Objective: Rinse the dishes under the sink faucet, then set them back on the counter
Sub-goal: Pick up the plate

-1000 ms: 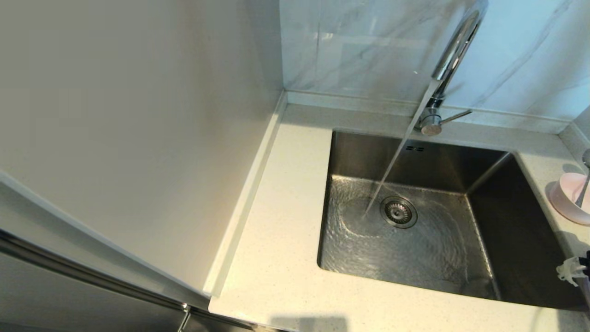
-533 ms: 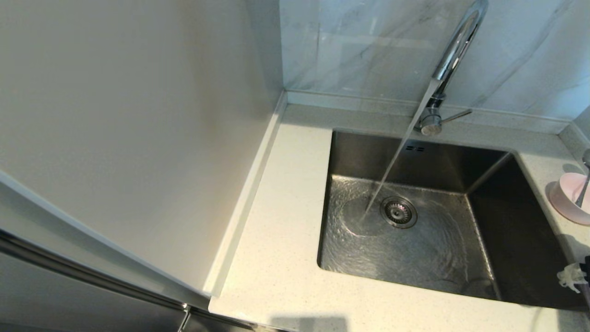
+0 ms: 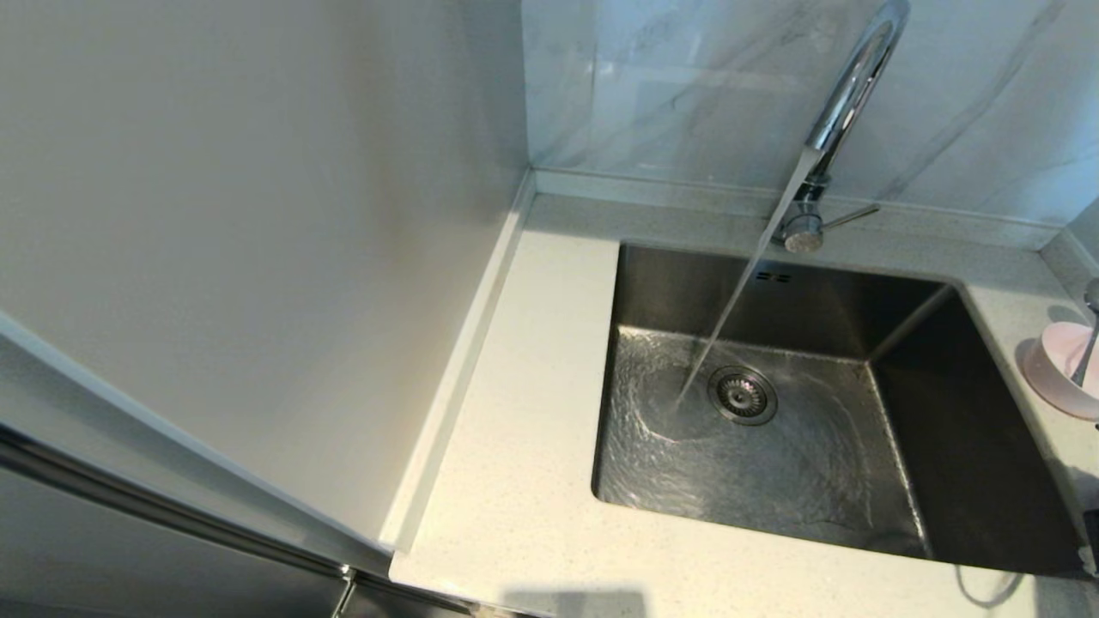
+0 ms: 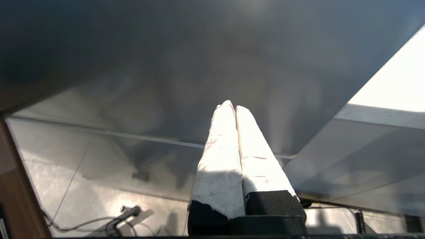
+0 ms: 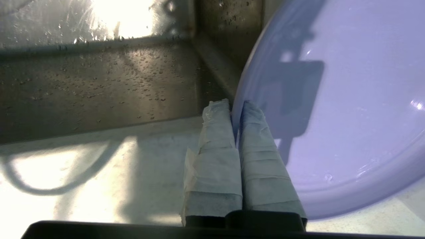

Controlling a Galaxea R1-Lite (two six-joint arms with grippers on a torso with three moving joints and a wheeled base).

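My left hand hung away from the counter, fingers pressed together on nothing. Water ran from the faucet into the sink. My right hand pinched the lavender plate by its rim at the sink's edge. The pink bowl, holding the spoon, sat on the counter right of the sink.

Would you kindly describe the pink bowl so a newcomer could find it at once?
Start at the steel sink with water running from the faucet. On the counter to its right stands the pale pink bowl, a metal spoon leaning inside.
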